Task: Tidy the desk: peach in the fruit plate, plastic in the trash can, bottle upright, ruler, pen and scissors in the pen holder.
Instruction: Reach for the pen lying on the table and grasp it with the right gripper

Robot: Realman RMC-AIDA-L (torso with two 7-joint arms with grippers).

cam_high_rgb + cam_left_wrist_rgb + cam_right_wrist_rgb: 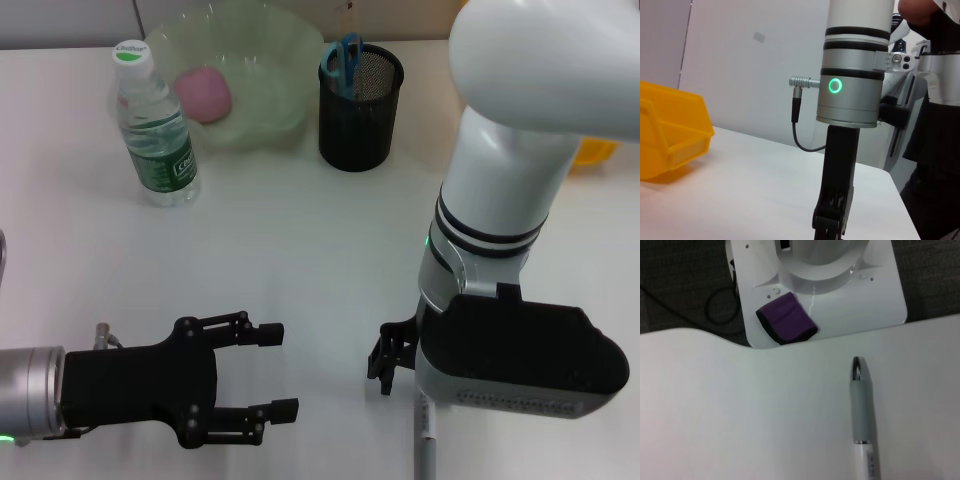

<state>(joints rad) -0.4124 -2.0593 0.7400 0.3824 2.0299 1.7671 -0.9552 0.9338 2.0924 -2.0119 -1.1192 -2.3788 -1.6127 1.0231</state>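
The pen [426, 440] lies flat on the white desk [300, 250] at its near edge, the landmark here. Directly above the pen hangs the right gripper [392, 362], its body partly hiding the fingers, which are spread open. Well to the left of the pen, the left gripper [272, 372] hovers with its 2 fingers spread wide, holding nothing. Far beyond the pen stand the upright bottle [152, 125], the pen holder [360, 95] containing scissors [345, 60], and the fruit plate [265, 60] with the peach [204, 94].
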